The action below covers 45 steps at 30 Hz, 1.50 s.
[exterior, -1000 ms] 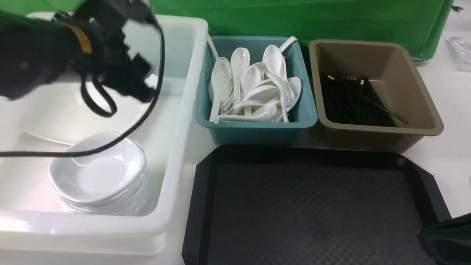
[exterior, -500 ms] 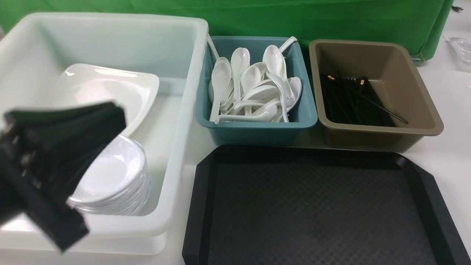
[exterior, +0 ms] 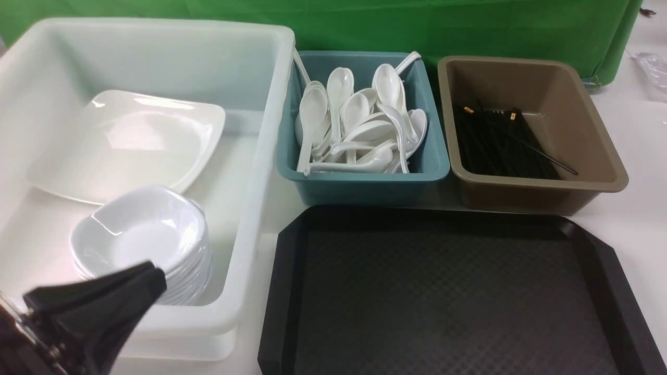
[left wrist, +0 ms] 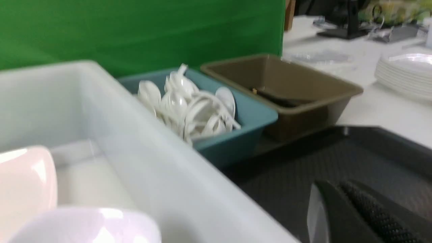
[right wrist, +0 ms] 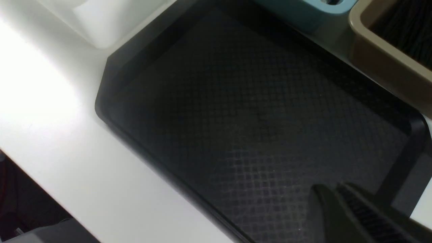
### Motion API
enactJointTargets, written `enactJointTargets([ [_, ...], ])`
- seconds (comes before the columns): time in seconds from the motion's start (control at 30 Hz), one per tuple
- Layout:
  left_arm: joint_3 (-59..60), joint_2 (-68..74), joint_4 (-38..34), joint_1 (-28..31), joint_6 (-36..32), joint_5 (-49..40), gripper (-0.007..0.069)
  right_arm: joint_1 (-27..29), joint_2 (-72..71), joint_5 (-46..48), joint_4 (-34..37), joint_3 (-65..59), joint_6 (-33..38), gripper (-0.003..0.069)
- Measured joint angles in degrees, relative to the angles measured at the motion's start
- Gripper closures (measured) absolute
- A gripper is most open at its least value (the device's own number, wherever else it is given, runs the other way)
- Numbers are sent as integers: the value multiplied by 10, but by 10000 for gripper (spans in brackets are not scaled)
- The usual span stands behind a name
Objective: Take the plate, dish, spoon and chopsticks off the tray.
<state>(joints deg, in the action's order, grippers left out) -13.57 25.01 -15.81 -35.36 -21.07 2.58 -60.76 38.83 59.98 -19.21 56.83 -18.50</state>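
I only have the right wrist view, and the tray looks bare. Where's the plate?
Observer: The plate lies flat in the white tub, toward its far end.
Operator: And the dishes?
Observer: The dish stack stands in that same tub, nearer to us than the plate.
Operator: What about the left pincer?
Observer: The left pincer is shut and empty, at the tub's near edge beside the dish stack.

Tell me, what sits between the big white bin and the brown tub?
A teal bin heaped with white soup spoons, as the front view shows, between the white bin and the brown tub.
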Motion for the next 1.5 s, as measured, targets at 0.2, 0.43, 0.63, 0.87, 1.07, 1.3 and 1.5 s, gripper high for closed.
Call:
enactJointTargets([
  [0.2, 44, 0, 0, 0, 0, 0, 615, 2, 0, 0, 0, 0, 0, 589],
  [0.43, 89, 0, 0, 0, 0, 1, 613, 149, -31, -49, 25, -24, 60, 627],
  [0.63, 100, 0, 0, 0, 0, -1, 613, 370, -139, -230, 121, -187, 245, 643],
  [0.87, 100, 0, 0, 0, 0, 0, 613, 587, -287, -406, 169, -430, 270, 643],
  [1.07, 100, 0, 0, 0, 0, 0, 613, 628, -361, -467, 173, -541, 269, 643],
  [1.3, 100, 0, 0, 0, 0, 0, 613, 630, -387, -466, 176, -571, 242, 643],
  [1.5, 100, 0, 2, 0, 0, 0, 613, 630, -387, -461, 176, -571, 237, 643],
])
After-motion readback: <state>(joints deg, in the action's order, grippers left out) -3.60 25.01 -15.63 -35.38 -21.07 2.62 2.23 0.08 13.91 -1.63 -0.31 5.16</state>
